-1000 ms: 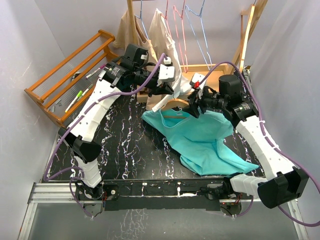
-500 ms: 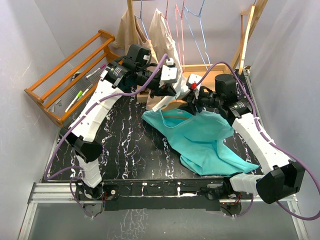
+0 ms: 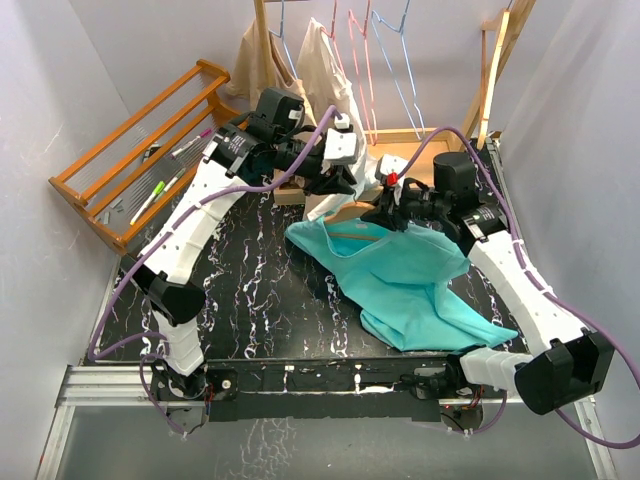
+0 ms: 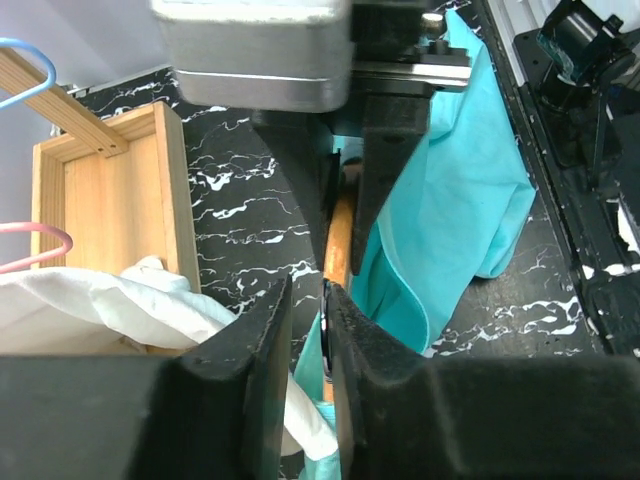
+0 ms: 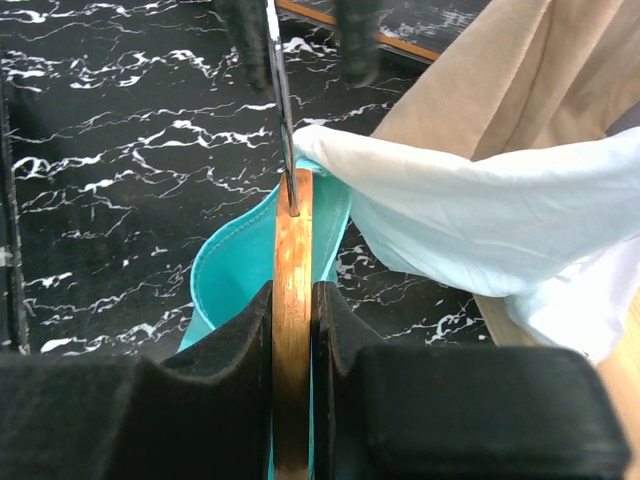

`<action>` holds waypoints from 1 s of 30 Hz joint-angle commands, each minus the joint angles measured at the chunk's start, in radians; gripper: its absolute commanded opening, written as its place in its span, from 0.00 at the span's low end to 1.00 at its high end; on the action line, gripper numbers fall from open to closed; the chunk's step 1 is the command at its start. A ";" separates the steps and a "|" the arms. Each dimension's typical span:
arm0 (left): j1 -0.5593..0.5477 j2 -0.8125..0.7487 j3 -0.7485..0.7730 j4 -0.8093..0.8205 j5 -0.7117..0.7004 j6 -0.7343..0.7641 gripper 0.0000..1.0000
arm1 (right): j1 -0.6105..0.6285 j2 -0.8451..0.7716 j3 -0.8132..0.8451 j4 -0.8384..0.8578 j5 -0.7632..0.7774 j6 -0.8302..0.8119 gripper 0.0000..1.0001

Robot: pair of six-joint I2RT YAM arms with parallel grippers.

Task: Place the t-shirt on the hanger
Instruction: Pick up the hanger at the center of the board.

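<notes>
**Friend:** What is your right gripper (image 5: 292, 300) doing?

**Me:** I am squeezing the light-brown wooden hanger (image 5: 293, 225) with it. One black finger is pressing on each side of the wood.

**Friend:** And your left gripper (image 4: 310, 300)?

**Me:** Its jaws are sitting very close together, with only a thin gap. The hanger's thin metal hook (image 5: 283, 120) is running up into that gap. I cannot tell if I am pinching it.

**Friend:** Where is the teal cloth t-shirt (image 3: 410, 280)?

**Me:** It is lying crumpled on the black table with white streaks (image 3: 250, 280). Its top part is sitting on both sides of the hanger, by my right fingers.

**Friend:** What is further back?

**Me:** A white cloth (image 5: 470, 190) is lying just beside the hook. A cream shirt (image 5: 520, 80) is hanging behind it.
</notes>
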 commanded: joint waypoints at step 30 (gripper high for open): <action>0.321 -0.176 -0.107 0.749 -0.708 -0.605 0.86 | 0.001 -0.210 0.110 -0.002 -0.346 0.140 0.08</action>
